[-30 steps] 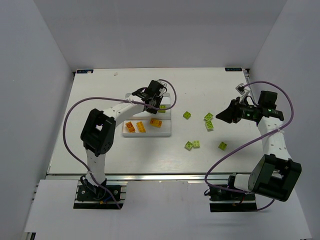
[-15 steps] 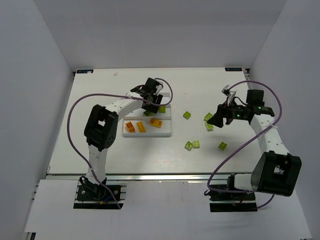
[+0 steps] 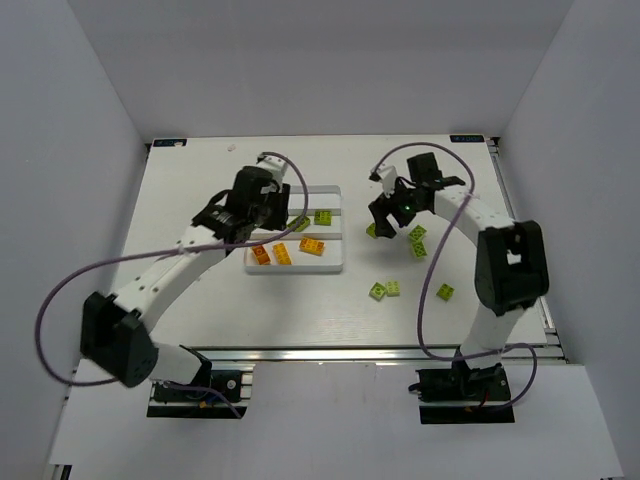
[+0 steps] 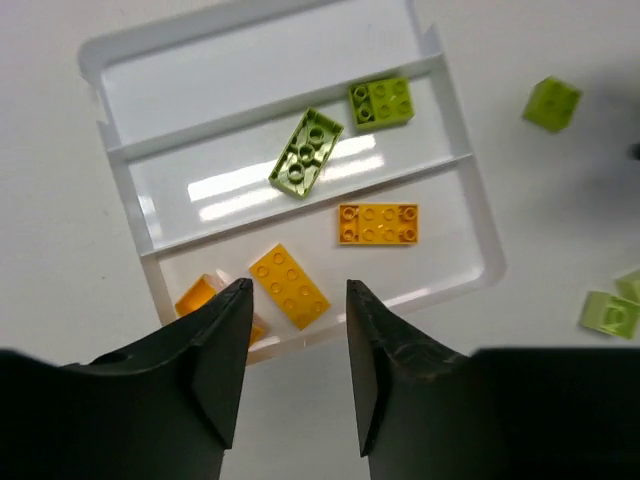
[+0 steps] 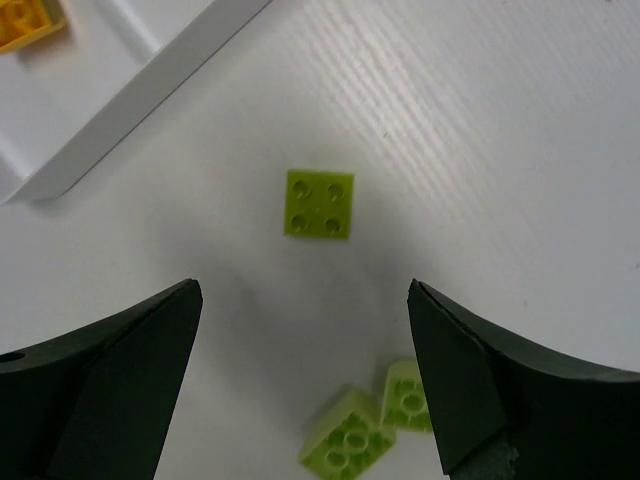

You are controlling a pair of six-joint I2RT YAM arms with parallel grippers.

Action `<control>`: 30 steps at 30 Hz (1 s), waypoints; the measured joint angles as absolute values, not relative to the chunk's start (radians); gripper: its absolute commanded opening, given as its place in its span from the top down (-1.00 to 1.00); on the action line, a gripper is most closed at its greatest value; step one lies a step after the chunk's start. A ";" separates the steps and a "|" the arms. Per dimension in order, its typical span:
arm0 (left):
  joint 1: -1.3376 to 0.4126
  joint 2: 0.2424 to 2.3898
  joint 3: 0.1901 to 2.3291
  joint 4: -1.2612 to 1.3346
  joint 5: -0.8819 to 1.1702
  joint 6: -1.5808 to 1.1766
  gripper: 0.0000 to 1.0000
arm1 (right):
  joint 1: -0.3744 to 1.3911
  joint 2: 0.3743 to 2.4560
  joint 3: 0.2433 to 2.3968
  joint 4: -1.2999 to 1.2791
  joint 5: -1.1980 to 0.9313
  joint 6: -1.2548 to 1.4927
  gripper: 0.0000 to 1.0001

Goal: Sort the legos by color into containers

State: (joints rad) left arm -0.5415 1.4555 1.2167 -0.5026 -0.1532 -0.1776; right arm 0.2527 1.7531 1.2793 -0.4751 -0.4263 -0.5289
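The white tray [image 4: 460, 160] has three long containers. Its middle one holds two lime green legos [image 4: 307, 152] [image 4: 381, 101]. Three orange legos [image 4: 378, 222] [image 4: 289, 285] [image 4: 205, 300] lie in the near one, and the far one holds nothing. My left gripper [image 4: 297, 290] hangs open above the tray's near edge with nothing between its fingers, and shows as well in the top view [image 3: 268, 215]. My right gripper [image 5: 305, 290] [image 3: 383, 215] is wide open over the table right of the tray, just short of a green square lego [image 5: 319, 204].
More green legos lie loose on the table: two [image 5: 348, 445] [image 5: 408, 395] under the right gripper, a pair [image 3: 378, 291] [image 3: 393, 288] nearer the front and one [image 3: 445, 291] further right. The tray's corner [image 5: 120, 90] is close to the right gripper's left.
The left gripper has risen higher above the tray, leaving a green lego in the middle container. The right arm has swung left towards the tray and opened wide.
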 measured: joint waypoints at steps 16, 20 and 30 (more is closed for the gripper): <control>-0.542 1.074 0.938 -0.437 -0.205 -0.182 -0.56 | 0.376 2.101 1.595 -0.537 -0.207 -0.523 -0.56; -0.542 1.068 0.938 -0.435 -0.214 -0.180 -0.56 | 0.390 2.103 1.592 -0.558 -0.205 -0.523 -0.46; -0.542 1.064 0.937 -0.434 -0.225 -0.180 -0.56 | 0.395 2.103 1.557 -0.568 -0.192 -0.515 0.09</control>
